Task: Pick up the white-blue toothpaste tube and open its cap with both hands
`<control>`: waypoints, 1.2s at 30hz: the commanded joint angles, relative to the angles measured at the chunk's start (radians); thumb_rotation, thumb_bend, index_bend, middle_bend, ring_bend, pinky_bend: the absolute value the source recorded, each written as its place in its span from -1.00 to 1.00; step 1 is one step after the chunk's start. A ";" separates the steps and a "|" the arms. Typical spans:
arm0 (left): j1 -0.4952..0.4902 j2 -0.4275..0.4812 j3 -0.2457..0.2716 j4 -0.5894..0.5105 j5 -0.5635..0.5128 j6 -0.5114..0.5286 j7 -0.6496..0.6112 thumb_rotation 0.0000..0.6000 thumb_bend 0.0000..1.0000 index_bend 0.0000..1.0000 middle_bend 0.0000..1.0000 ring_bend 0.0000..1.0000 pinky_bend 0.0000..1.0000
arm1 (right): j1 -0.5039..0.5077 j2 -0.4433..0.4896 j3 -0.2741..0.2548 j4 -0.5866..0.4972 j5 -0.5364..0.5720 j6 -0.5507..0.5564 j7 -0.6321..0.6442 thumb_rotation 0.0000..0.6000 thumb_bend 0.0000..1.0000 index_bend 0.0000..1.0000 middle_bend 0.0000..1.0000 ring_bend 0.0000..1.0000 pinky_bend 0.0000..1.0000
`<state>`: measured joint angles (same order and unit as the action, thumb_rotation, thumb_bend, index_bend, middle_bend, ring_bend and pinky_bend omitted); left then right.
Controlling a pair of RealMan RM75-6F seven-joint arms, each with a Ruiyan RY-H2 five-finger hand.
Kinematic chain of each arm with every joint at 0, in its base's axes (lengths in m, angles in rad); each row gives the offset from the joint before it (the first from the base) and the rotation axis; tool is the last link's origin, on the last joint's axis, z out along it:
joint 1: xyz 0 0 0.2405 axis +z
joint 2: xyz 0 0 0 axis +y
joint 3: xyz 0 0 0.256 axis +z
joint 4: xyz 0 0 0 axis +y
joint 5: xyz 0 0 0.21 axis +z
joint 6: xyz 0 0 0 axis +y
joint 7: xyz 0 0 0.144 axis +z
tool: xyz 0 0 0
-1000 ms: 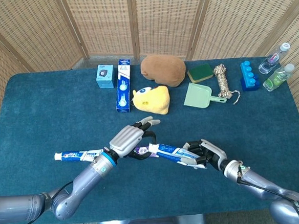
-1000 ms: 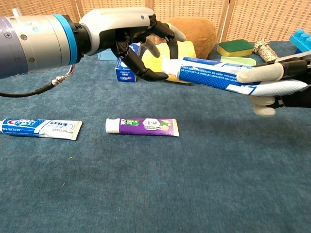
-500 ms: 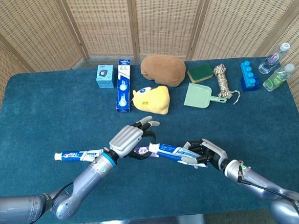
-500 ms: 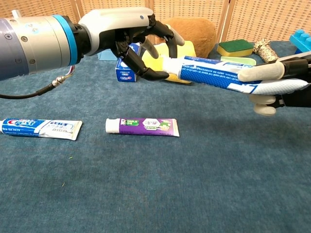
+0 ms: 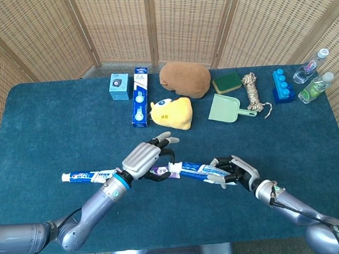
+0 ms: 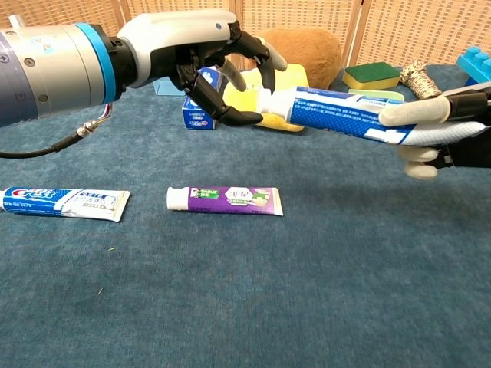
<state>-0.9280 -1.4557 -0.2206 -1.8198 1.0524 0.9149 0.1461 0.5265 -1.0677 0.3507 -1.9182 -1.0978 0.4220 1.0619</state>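
My right hand (image 6: 439, 135) (image 5: 235, 171) grips the tail of the white-blue toothpaste tube (image 6: 345, 119) (image 5: 193, 170) and holds it level above the table, cap end pointing towards my left hand. That left hand (image 6: 184, 54) (image 5: 142, 158) curls over the white cap (image 6: 265, 100), a finger on top and the thumb below, seemingly pinching it, while the other fingers stay spread.
A purple tube (image 6: 224, 199) and a Crest tube (image 6: 65, 202) lie on the blue cloth below my hands. Along the back stand a toothpaste box (image 5: 139, 97), yellow plush (image 5: 171, 113), brown plush (image 5: 183, 79), green dustpan (image 5: 226, 108), sponge (image 5: 227, 82), rope (image 5: 251, 91), blue block (image 5: 280, 84) and bottles (image 5: 313, 88).
The tube has shifted slightly with the right hand. My left hand's fingers have closed in a little more on the cap end.
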 commanded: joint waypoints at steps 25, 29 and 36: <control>0.003 -0.001 0.002 -0.029 -0.010 0.016 0.034 1.00 -0.41 0.23 -0.80 -0.99 -0.58 | 0.053 -0.019 -0.043 -0.028 0.284 0.155 -0.248 1.00 0.04 0.92 0.58 0.53 0.43; 0.003 -0.003 0.006 -0.033 -0.008 0.021 0.048 1.00 -0.41 0.13 -0.88 -1.00 -0.62 | 0.077 -0.029 -0.057 -0.050 0.346 0.200 -0.315 1.00 0.04 0.92 0.58 0.53 0.43; 0.010 0.009 0.006 -0.044 0.002 0.040 0.066 1.00 -0.41 -0.08 -0.92 -1.00 -0.63 | 0.097 -0.029 -0.060 -0.076 0.425 0.247 -0.384 1.00 0.05 0.92 0.58 0.53 0.43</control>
<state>-0.9218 -1.4514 -0.2121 -1.8599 1.0520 0.9497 0.2129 0.6206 -1.0970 0.2914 -1.9909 -0.6813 0.6632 0.6845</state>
